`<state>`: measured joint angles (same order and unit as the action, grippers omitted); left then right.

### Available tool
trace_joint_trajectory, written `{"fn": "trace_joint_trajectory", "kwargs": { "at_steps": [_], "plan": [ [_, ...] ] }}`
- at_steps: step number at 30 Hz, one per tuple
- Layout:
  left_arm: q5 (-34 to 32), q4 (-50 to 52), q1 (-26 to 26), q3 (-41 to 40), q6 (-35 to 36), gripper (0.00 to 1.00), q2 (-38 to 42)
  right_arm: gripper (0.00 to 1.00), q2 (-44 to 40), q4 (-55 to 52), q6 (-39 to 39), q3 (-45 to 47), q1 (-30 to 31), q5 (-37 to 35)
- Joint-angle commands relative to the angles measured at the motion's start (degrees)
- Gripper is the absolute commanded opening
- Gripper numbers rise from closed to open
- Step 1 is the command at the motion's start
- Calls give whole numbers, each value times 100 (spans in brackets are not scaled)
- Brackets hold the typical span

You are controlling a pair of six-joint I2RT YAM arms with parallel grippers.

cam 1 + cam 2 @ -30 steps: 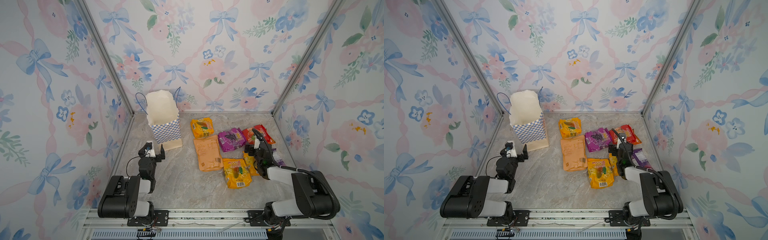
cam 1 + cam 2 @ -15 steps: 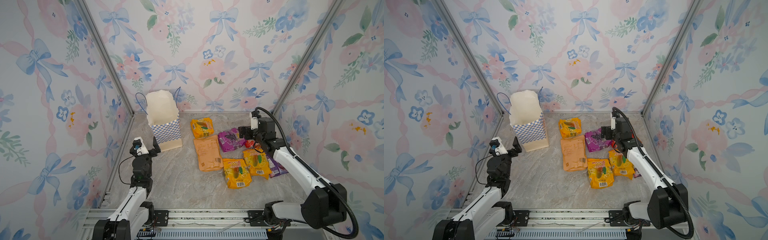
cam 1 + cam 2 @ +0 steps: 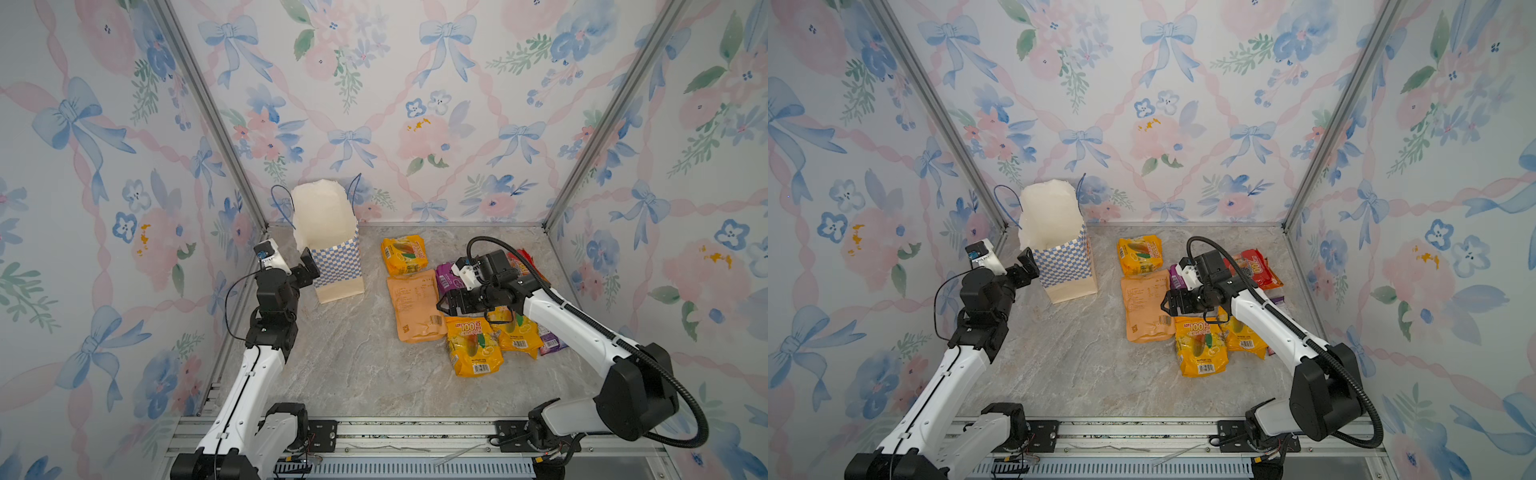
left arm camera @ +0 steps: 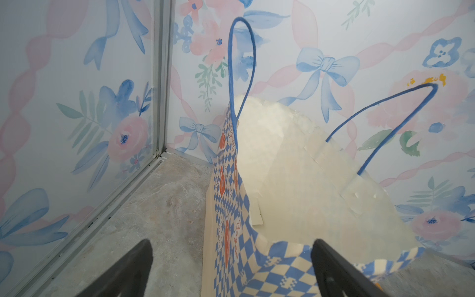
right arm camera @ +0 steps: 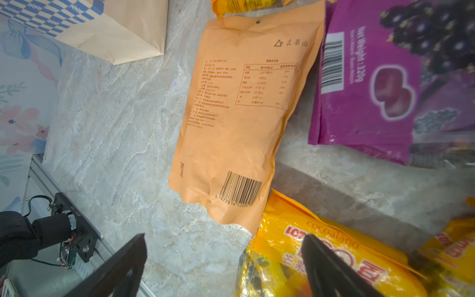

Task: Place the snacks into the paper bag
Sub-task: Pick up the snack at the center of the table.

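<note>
The grey marble-look tabletop (image 3: 353, 374) carries every item. The tall blue-and-white checkered paper bag with cream base band and blue cord handles (image 3: 337, 266) stands upright near the surface's far-left corner, mouth open. The left wrist view shows only bare cream lining, though the bag's bottom is hidden. All seven snacks lie on the surface from its middle to its right side: the large plain orange-tan pouch (image 3: 415, 309), three yellow fruit-printed packs (image 3: 473, 349), a purple grape-printed pack (image 5: 372, 84), a red pack (image 3: 1254, 266) and a small purple packet (image 3: 550, 344). The left gripper (image 3: 309, 266) is spread wide and empty at the bag's near rim; contact cannot be confirmed. The right gripper (image 3: 444, 304) is spread wide and empty above the orange-tan pouch's near end, beside a yellow pack. Assessment: nothing bagged, all seven placements outstanding.
</note>
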<state>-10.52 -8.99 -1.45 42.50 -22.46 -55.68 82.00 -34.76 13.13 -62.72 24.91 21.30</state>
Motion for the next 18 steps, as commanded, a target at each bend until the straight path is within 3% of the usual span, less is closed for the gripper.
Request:
{"fn": "trace_joint_trajectory", "kwargs": {
  "at_steps": [1, 7, 18],
  "plan": [
    [346, 1107, 141, 681, -424, 98, -268, 97, -1, -279, 230, 62, 41, 20],
    [595, 1915, 233, 1770, -548, 98, -735, 96, 419, -261, 303, -81, 70, 205],
    [801, 2399, 499, 2405, -518, 98, -1106, 97, 1447, 67, 372, -477, 85, 384]
  ]
}}
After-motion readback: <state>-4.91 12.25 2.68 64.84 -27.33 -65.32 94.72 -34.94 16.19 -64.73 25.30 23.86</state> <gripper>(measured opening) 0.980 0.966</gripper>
